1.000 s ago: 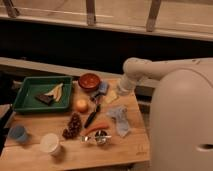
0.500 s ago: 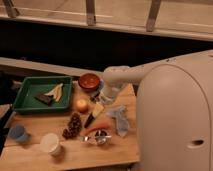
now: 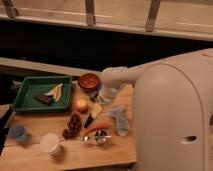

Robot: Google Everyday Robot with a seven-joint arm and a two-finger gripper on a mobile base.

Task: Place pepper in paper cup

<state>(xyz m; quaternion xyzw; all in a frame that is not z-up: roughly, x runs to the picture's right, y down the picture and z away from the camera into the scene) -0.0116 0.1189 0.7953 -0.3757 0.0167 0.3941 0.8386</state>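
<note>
The pepper [image 3: 95, 128], slim and orange-red, lies on the wooden table [image 3: 75, 155] near its middle. The white paper cup [image 3: 50, 143] stands upright at the front left, well apart from the pepper. My gripper [image 3: 92, 116] hangs at the end of the white arm [image 3: 112, 82] that reaches in from the right. It is just above and behind the pepper, between the round orange fruit [image 3: 81, 105] and a grey-blue cloth [image 3: 120, 120].
A green tray [image 3: 30, 89] with a banana and a dark item sits at back left. A red-brown bowl [image 3: 90, 81] is behind the gripper. Dark grapes [image 3: 73, 126], a small blue cup [image 3: 18, 133] and a shiny metal item [image 3: 100, 138] lie nearby. My white body [image 3: 170, 115] fills the right.
The arm has swung left and reached down over the table's middle, bringing the gripper from near the bowl to just above the pepper. The objects have not moved.
</note>
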